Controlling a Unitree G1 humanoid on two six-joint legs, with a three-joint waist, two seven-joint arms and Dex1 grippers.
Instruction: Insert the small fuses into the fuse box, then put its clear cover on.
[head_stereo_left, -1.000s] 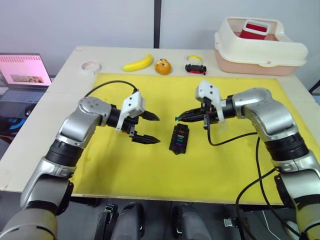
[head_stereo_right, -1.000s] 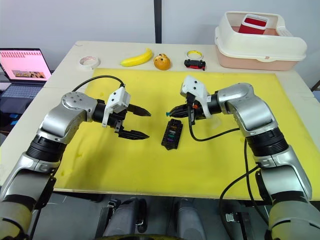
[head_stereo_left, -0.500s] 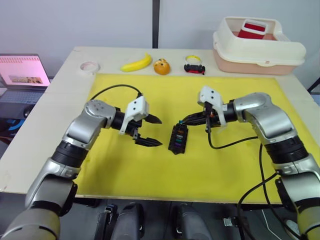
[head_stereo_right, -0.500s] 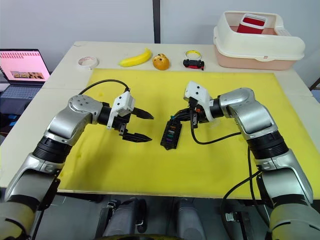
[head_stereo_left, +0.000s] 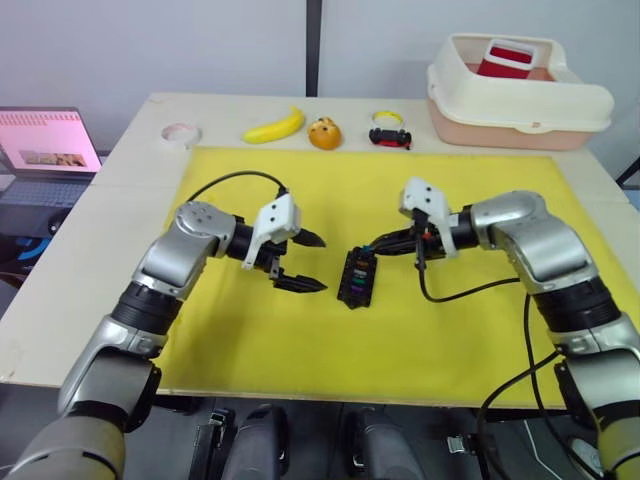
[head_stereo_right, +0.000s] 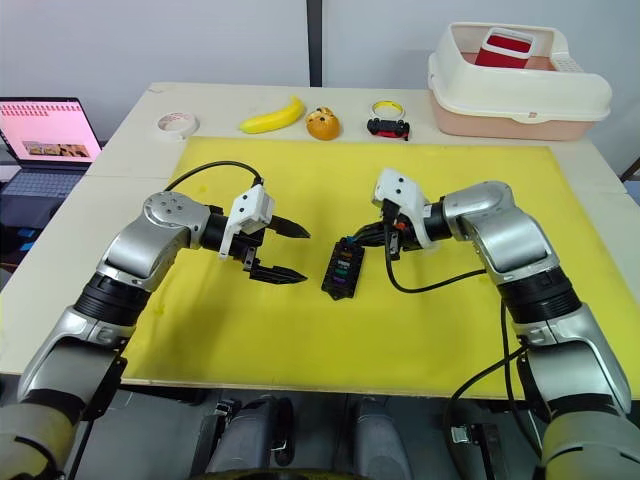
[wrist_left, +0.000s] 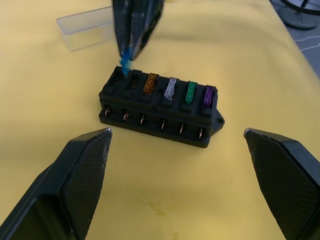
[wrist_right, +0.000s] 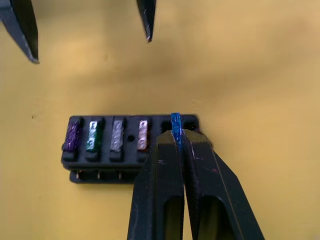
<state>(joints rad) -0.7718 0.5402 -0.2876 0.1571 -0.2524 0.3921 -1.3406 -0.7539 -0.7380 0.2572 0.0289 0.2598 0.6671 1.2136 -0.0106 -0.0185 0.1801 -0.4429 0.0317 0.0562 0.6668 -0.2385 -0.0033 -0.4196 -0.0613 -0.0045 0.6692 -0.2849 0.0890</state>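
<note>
The black fuse box (head_stereo_left: 357, 276) lies on the yellow mat (head_stereo_left: 450, 340) between my grippers. Amber (wrist_left: 150, 82), grey (wrist_left: 171, 88), green (wrist_left: 191, 92) and purple (wrist_left: 208, 95) fuses sit in one row of its slots. My right gripper (head_stereo_left: 375, 247) is shut on a small blue-teal fuse (wrist_right: 175, 127), held upright right over the box's far end slot (wrist_left: 120, 80). My left gripper (head_stereo_left: 318, 264) is open a little to the left of the box, with nothing between its fingers. The clear cover (wrist_left: 85, 32) lies on the mat beyond the box, on the right arm's side.
Along the table's back edge are a tape roll (head_stereo_left: 182, 133), a banana (head_stereo_left: 275, 125), an orange toy (head_stereo_left: 324, 133) and a small black-and-red car (head_stereo_left: 391, 135). A cream bin (head_stereo_left: 518, 90) stands at the back right. A laptop (head_stereo_left: 45, 140) sits off the table's left.
My right gripper has come down and a little to the right with the blue fuse, from above the mat to the box's far end. The left gripper has edged closer to the box, still open.
</note>
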